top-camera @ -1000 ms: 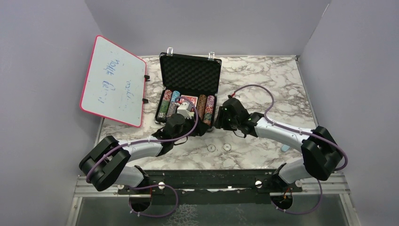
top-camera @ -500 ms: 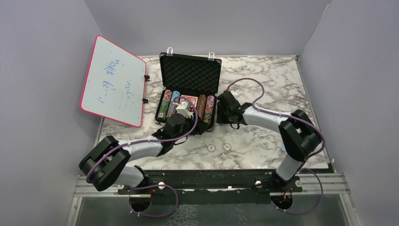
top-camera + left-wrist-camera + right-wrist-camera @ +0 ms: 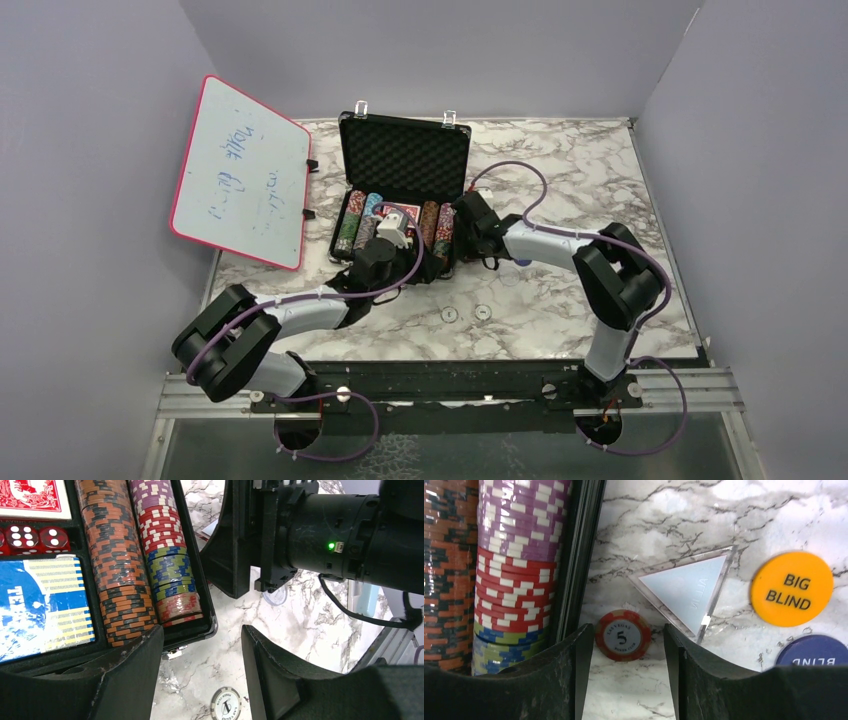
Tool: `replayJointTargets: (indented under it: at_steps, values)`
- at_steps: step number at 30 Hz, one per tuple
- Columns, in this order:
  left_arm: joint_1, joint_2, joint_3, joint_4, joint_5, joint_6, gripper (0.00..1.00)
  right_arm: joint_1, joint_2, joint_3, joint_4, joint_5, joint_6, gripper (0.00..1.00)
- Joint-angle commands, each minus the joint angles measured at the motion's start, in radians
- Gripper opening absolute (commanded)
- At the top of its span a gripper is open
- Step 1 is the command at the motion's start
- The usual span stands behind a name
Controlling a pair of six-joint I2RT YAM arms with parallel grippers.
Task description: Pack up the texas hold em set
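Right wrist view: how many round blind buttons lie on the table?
2. The orange button lies right of the clear triangle; the blue button lies below it, cut by the frame edge. More may be hidden.

Above the black base rail (image 3: 440, 382) with silver screws, the left arm (image 3: 300, 315) and the right arm (image 3: 545, 243) have white links, black joints and thin purple cables. The right gripper (image 3: 624, 650) has thick, rough black fingers (image 3: 549, 680).

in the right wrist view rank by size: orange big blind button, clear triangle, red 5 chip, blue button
1. orange big blind button and clear triangle: about alike, not ranked apart
2. red 5 chip
blue button: cut off by the frame edge, cannot rank
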Motion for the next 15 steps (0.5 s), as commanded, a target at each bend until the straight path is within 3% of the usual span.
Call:
replayJointTargets:
  at_steps: [1,7,15]
  values:
    - [0.005,0.002,0.026,0.036,-0.019,0.016,0.61,-0.002,0.085,-0.012,-0.004,0.042,-0.032,0.55]
    - [0.008,-0.006,0.023,0.036,-0.029,0.019,0.61,-0.002,0.093,-0.029,-0.023,0.065,-0.045,0.48]
    - [0.010,-0.004,0.032,0.037,-0.028,0.030,0.61,0.000,-0.021,-0.104,-0.094,-0.012,-0.053,0.40]
